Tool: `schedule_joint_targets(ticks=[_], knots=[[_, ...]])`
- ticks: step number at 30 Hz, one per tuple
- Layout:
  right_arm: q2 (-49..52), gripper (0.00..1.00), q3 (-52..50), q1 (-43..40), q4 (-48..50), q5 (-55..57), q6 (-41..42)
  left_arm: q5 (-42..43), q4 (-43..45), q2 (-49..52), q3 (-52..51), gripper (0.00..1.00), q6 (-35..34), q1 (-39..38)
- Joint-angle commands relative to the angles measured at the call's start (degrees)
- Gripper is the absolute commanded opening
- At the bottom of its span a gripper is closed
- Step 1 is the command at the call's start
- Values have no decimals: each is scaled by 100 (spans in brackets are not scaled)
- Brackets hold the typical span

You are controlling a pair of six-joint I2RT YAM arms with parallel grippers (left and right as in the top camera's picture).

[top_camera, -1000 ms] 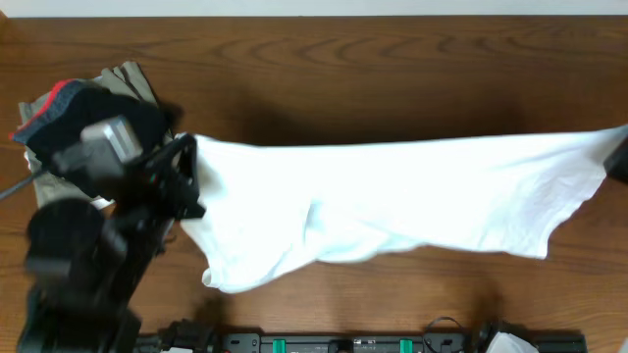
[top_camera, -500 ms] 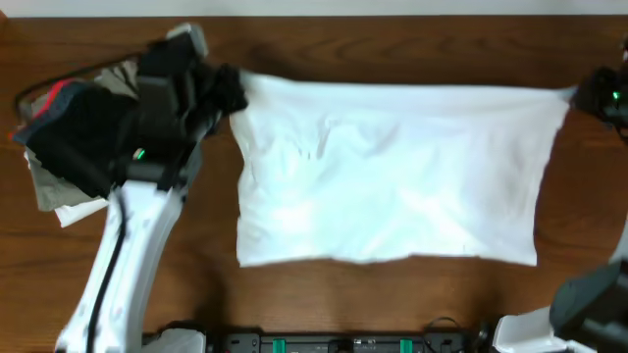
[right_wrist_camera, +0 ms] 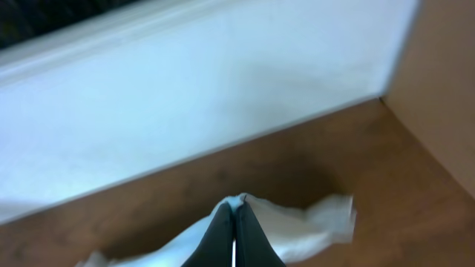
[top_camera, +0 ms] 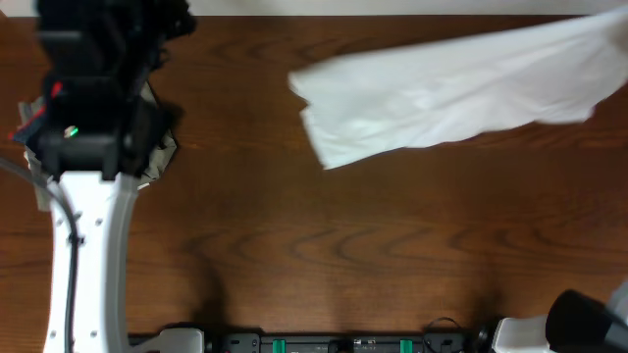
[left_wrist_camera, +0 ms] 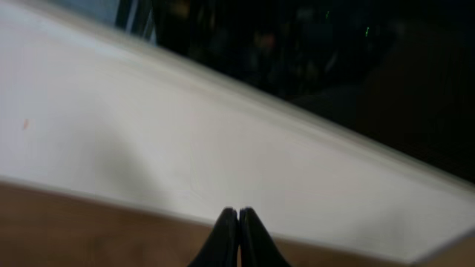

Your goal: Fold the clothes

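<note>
A white garment (top_camera: 451, 88) hangs stretched across the upper right of the table, its loose left end near the middle and its right end running off the top right corner. My right gripper (right_wrist_camera: 234, 211) is shut on an edge of the garment (right_wrist_camera: 312, 222); in the overhead view that gripper is out of frame. My left gripper (left_wrist_camera: 238, 215) is shut with nothing between its jaws. It points at the white wall behind the table and sits at the far left back edge (top_camera: 162, 15), well apart from the garment.
A pile of other clothes (top_camera: 155, 157), with red and blue showing (top_camera: 34, 113), lies at the left under my left arm. A black rail (top_camera: 343, 343) runs along the front edge. The right arm's base (top_camera: 579, 324) is at the bottom right.
The garment was held spread between both grippers. Its left end is now free and the cloth has swung up and to the right. My left arm has moved back and left.
</note>
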Motion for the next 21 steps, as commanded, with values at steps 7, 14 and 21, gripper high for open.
schedule_joint_targets(ticks=[7, 14, 21], knots=[[170, 1, -625, 26, -1357, 503, -409, 492, -2815, 190, -118, 6, 122, -302], [170, 1, -914, 26, -2151, 785, -409, 496, -3344, 376, -256, 6, 251, -977], [170, 1, -1241, 31, -2312, 973, -409, 490, -3073, 1209, -256, 28, 258, -1797]])
